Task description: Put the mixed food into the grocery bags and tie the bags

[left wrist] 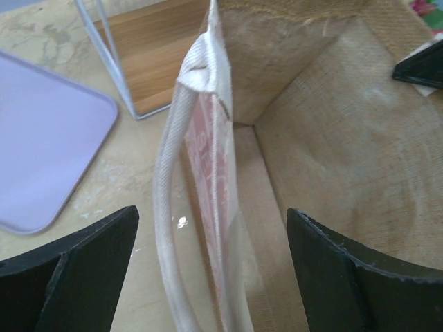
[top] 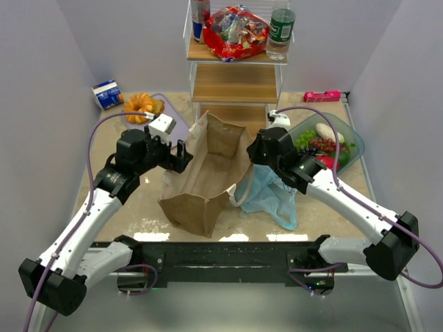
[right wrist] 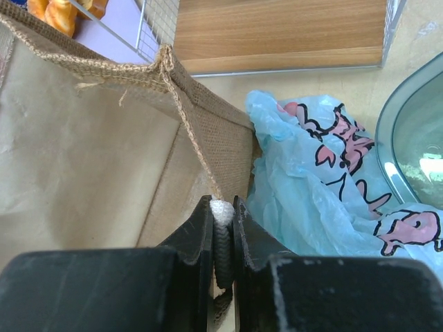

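- At the left, the left claw (top: 181,153) stands with its fingers wide apart. They straddle the left wall of the brown paper bag (top: 201,181) and its white loop handle (left wrist: 169,207), and the left wrist view shows neither finger touching them.
- Across the bag's mouth, the right claw (right wrist: 222,228) is clamped tight on the right-hand handle (right wrist: 221,211) at the rim.
- The paper bag stands open in the middle of the worktop (top: 138,207), between the two claws.
- We see the light-blue plastic bag (top: 273,195) crumpled against the paper bag's right side, under the right arm.
- Further right, a green bowl (top: 354,138) holds the grapes (top: 305,138) and the pale oblong fruit (top: 325,131).
- At the far end, the shelf rack (top: 235,83) carries the drink can (top: 201,17), the red snack packet (top: 235,31) and the clear bottle (top: 280,28) on its top level.
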